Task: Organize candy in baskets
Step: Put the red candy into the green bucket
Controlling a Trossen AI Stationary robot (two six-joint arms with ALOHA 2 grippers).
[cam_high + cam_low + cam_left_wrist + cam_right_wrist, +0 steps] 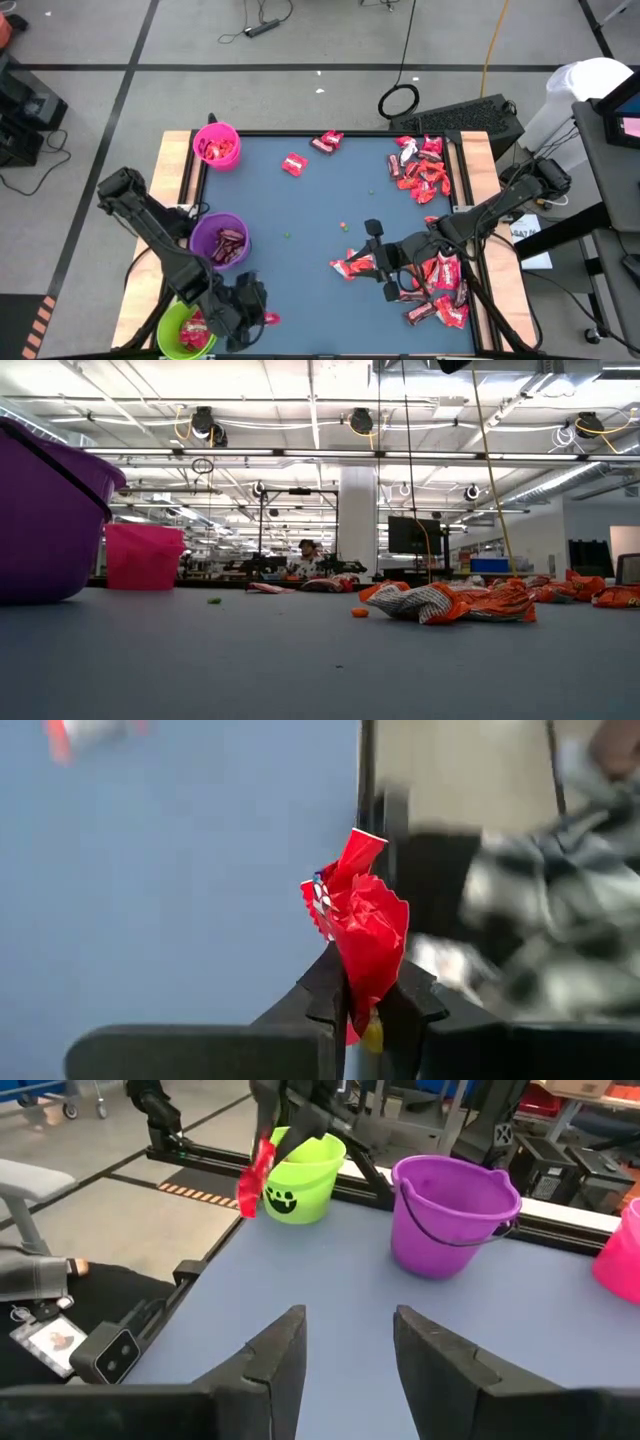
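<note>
from above, the candy (pixel 432 176) shows as small flat shiny red pieces with white marks, heaped along the right side of the blue desk (pixel 300 215), with a second heap (pixel 440 290) near the right front corner and a few strays (pixel 293 164) toward the far edge. the pink basket (pixel 217 145) sits at the far left corner with red pieces inside, the purple basket (pixel 220 241) stands midway along the left edge with dark pieces in it, and the lime green basket (pixel 185 331) is at the near left corner. the left pincer (pixel 262 312) hangs just beside the green basket, pinching a red piece (pixel 270 319). the right pincer (pixel 378 262) hovers over the second heap; the middle of the desk lies open between the arms. at desk level, the purple basket (pixel 45 525) looms at the left edge, the pink one (pixel 143 557) farther back, and crumpled wrappers (pixel 450 601) lie to the right. the left wrist view shows the left pincer (pixel 365 1005) closed on a crinkled red wrapper (pixel 362 925) standing up between its fingers, by the desk's edge. the right wrist view shows the right pincer (pixel 348 1342) parted with nothing between its fingers, facing open blue surface with the green (pixel 303 1174) and purple (pixel 452 1210) baskets beyond.
</note>
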